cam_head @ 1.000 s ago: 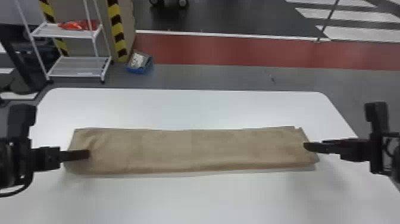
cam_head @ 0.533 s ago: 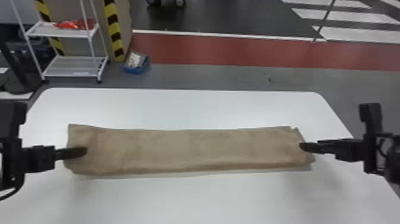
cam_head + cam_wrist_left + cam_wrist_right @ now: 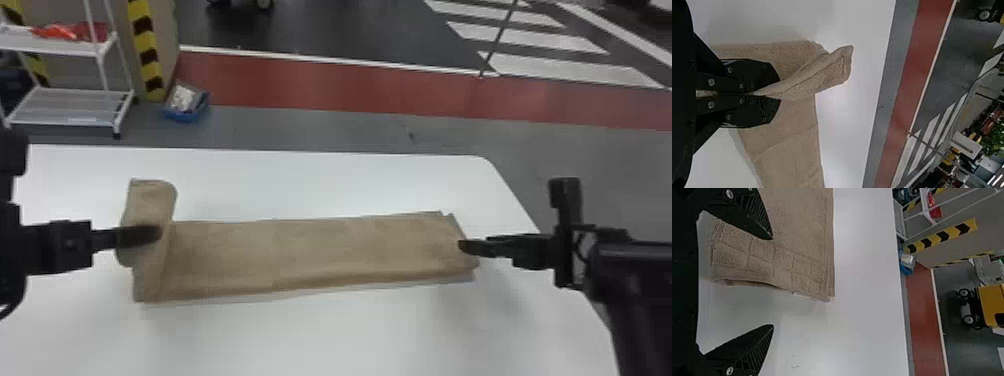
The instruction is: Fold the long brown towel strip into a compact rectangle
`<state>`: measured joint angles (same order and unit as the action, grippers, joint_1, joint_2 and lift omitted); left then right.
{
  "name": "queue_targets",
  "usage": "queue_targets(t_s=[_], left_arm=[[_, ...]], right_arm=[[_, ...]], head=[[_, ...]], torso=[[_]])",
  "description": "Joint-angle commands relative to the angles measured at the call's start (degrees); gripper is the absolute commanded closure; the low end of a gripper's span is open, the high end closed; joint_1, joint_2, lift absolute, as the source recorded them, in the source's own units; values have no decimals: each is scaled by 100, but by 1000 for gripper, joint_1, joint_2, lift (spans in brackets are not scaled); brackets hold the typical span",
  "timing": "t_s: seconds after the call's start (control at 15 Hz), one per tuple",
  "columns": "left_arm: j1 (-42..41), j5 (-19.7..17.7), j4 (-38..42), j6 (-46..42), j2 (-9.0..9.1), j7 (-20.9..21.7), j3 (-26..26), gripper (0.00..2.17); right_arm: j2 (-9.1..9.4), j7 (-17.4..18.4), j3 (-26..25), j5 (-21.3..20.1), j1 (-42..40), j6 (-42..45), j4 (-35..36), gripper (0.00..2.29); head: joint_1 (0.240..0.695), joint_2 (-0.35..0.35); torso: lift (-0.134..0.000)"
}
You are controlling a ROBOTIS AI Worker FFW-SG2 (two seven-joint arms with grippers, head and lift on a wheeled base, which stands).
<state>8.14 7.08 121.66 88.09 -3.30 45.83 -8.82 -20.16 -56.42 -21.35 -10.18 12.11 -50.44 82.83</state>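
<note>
My left gripper [image 3: 142, 236] is at the left end of the brown towel strip [image 3: 300, 255], its fingers closed on that end, which is lifted and curls over. In the left wrist view the left gripper [image 3: 764, 94] pinches the raised towel end [image 3: 828, 74], with the rest of the strip lying flat beneath. At the strip's right end is my right gripper [image 3: 465, 246]. The right wrist view shows the right gripper [image 3: 772, 282] with fingers wide apart, one over the towel [image 3: 797, 239], the other over bare table beside its end.
The white table [image 3: 320, 335] extends around the towel. Beyond its far edge, on the floor, are a white shelf rack [image 3: 70, 107] and a blue box [image 3: 185, 107], with a striped post beside the rack.
The strip's left end has risen and moved rightward with my left gripper, folding over itself. The head view has shifted too. The right gripper stays by the right end.
</note>
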Motion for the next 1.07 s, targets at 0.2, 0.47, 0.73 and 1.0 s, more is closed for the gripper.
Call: queue_targets(t_s=[0.2,0.47,0.73,1.0], left_arm=[[425,127,86,193,345,-224,566,2128],[566,312,-318,193,345,-461,1269,2128],[750,461,-881,134,345,-866,1796,2132],[873,488,-1180,-305,345,-1323,2227,2118]], right_arm=[[-5,-27,-132,77,-104,-50,93,90],[-14,-45,-141,86,-148,-173,216,90],[-31,-53,-150,121,-183,-208,260,90],[-49,-71,-220,156,-280,-208,312,90]], head=[[695,-291],[695,-317],[695,-346],[695,-350]], torso=[[-120],[-120],[-120],[-120]])
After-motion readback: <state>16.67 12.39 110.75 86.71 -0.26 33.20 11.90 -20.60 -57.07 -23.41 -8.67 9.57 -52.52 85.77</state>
